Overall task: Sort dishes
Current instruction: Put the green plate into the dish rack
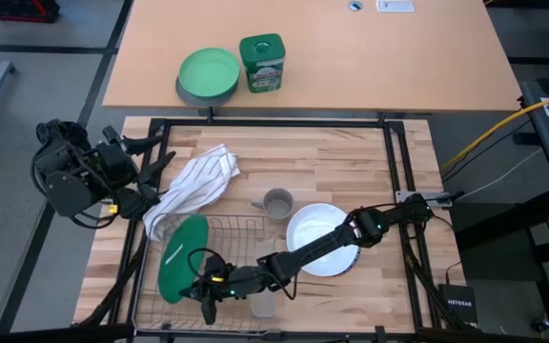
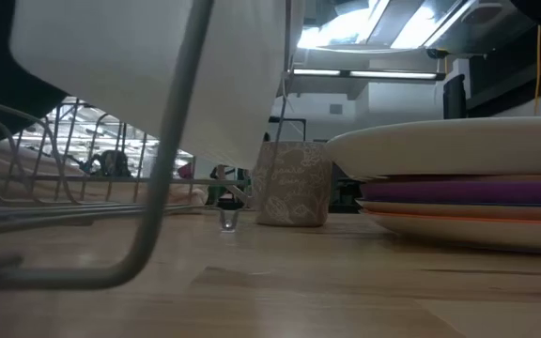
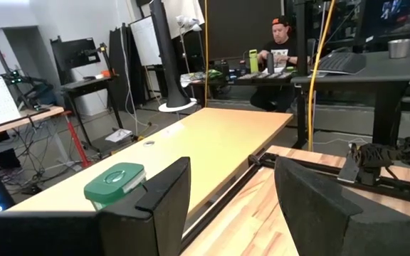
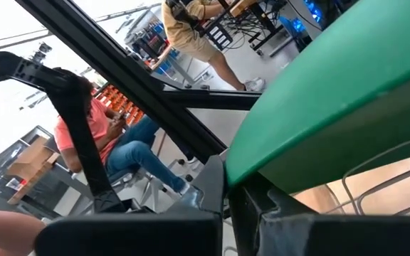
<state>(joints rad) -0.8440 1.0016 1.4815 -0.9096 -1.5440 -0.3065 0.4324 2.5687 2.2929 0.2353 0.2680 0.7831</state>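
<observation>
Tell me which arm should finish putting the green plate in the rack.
The right. Its gripper is shut on the green plate, which already stands on edge in the wire rack. The left gripper is open, parked at the table's far left edge beside the striped towel.

Both arms are dark, built of jointed black segments. The right arm (image 1: 327, 246) carries small green indicator lights along its links, and the left arm (image 1: 74, 171) is bulkier at its base, with black cables looping around it and small yellow markings near the wrist.
</observation>
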